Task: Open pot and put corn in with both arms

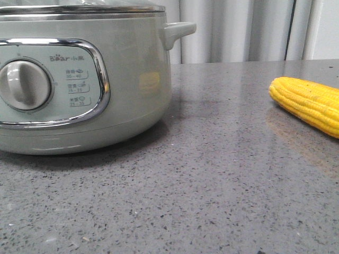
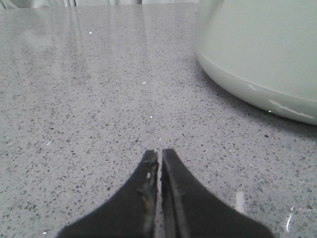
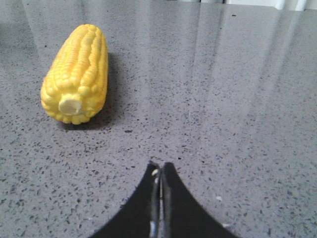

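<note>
The pale grey-green pot [image 1: 127, 74] fills the left of the front view, with its white dial [image 1: 24, 84], a side handle [image 1: 177, 32] and the glass lid [image 1: 79, 8] resting on its steel rim. Its lower wall [image 2: 257, 54] also shows in the left wrist view. The yellow corn [image 1: 310, 103] lies on the counter at the far right, its cut end [image 3: 72, 105] facing the right wrist camera. My left gripper [image 2: 159, 153] is shut and empty, low over the counter beside the pot. My right gripper [image 3: 161, 166] is shut and empty, a short way from the corn [image 3: 77, 72].
A speckled grey stone counter [image 1: 212, 185] carries everything. Pale curtains [image 1: 238, 29] hang behind its far edge. No arm shows in the front view.
</note>
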Robot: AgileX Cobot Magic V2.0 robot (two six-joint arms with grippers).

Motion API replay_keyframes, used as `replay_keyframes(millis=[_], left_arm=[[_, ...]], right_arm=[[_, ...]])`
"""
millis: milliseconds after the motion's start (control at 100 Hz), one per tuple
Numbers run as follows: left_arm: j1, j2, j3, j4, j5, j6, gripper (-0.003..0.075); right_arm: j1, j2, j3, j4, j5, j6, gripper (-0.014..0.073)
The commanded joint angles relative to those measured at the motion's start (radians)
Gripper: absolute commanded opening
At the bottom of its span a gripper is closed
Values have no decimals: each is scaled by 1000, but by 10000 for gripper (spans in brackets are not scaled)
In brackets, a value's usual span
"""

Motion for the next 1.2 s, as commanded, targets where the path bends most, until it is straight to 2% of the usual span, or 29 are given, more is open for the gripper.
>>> replay_keyframes(millis=[0, 1190], left_arm=[[1, -28, 28, -7, -46, -3, -20], [-1, -30, 28, -7, -46, -3, -20]], right_arm=[[-7, -23, 18, -22, -27, -4, -67], [-7, -23, 18, -22, -27, -4, -67]])
